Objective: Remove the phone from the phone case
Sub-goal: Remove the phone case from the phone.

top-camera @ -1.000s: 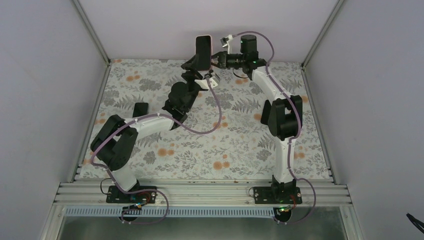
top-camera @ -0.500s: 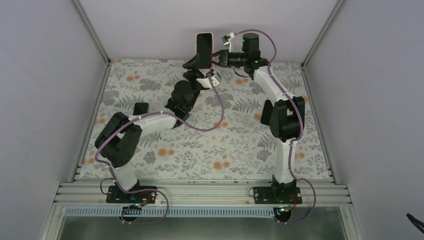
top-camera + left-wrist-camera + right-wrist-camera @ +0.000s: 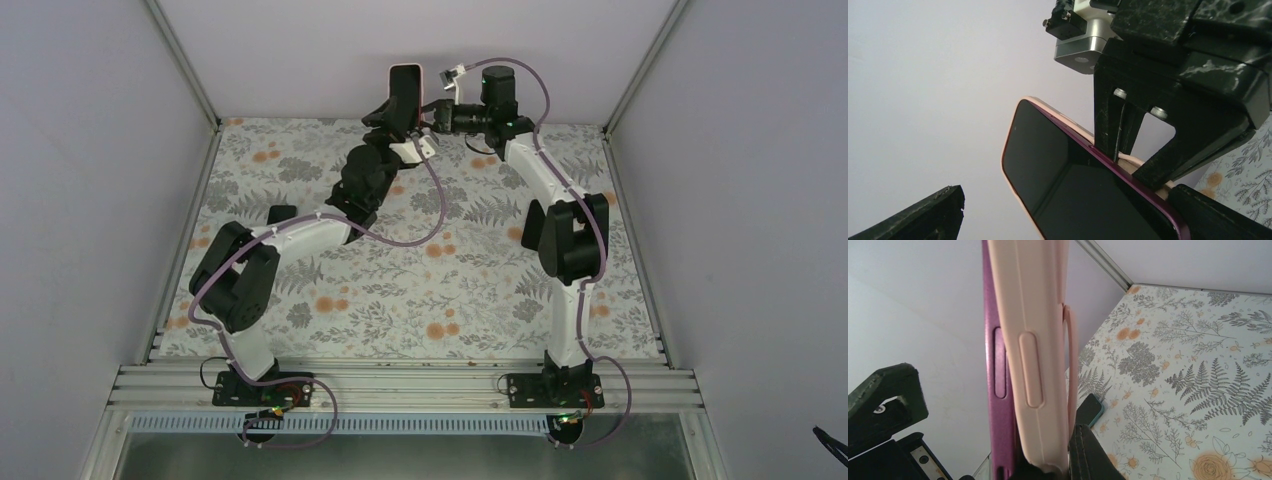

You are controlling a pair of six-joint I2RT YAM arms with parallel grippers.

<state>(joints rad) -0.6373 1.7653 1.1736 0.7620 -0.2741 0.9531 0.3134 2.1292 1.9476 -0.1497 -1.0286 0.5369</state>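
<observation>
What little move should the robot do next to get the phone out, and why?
Probably close the open left end effector onto the glossy black, purple-rimmed phone. Its fingers stand on either side of the screen, while the shut right end effector pinches the soft salmon-pink case up in the air. The phone's purple edge shows beside the case wall, so a grip there could pull it free.

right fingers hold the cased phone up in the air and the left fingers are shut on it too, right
No: the left fingers stand wide open, per the left wrist view. The right fingers do hold the cased phone in the air.
</observation>
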